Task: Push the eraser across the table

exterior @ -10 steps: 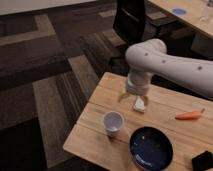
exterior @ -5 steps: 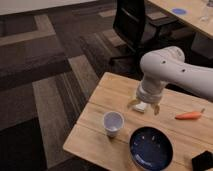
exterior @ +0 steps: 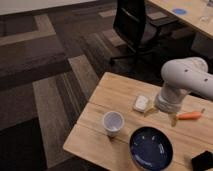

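Observation:
The eraser [exterior: 203, 160] is a small black block at the table's front right corner, partly cut off by the frame edge. The table [exterior: 107, 95] is a light wooden plank top. My white arm [exterior: 186, 80] reaches in from the right over the table's middle. My gripper [exterior: 163, 112] hangs below the wrist, well above the tabletop, between a small white block [exterior: 142, 103] and an orange carrot [exterior: 190, 115]. It is well behind and to the left of the eraser and does not touch it.
A white paper cup [exterior: 113, 122] stands near the front left of the table. A dark blue plate [exterior: 151, 148] lies at the front, left of the eraser. A black office chair [exterior: 135, 25] stands behind the table. Another pale desk with a blue disc [exterior: 179, 10] is at the far right.
My arm and gripper have swung to the right, away from the white block, which now shows fully. The eraser, cup, plate and carrot have not moved.

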`<action>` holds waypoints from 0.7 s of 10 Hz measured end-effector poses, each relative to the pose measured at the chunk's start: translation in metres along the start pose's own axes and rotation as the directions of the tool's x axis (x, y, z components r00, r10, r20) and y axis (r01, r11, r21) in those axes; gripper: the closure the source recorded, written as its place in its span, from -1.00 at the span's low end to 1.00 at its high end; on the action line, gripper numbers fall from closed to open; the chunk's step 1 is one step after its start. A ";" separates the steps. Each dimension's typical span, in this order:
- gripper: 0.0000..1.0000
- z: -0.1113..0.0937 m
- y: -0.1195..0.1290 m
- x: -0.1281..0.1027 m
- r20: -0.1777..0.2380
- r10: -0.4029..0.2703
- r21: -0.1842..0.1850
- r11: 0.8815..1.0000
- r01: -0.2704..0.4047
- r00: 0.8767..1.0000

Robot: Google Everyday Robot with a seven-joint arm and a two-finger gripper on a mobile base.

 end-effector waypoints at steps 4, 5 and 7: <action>-0.30 0.018 -0.045 0.026 -0.141 -0.219 0.053 0.972 0.228 0.966; -0.30 0.019 -0.044 0.033 -0.178 -0.301 0.051 0.948 0.314 0.937; -0.30 0.019 -0.043 0.034 -0.183 -0.309 0.050 0.945 0.323 0.933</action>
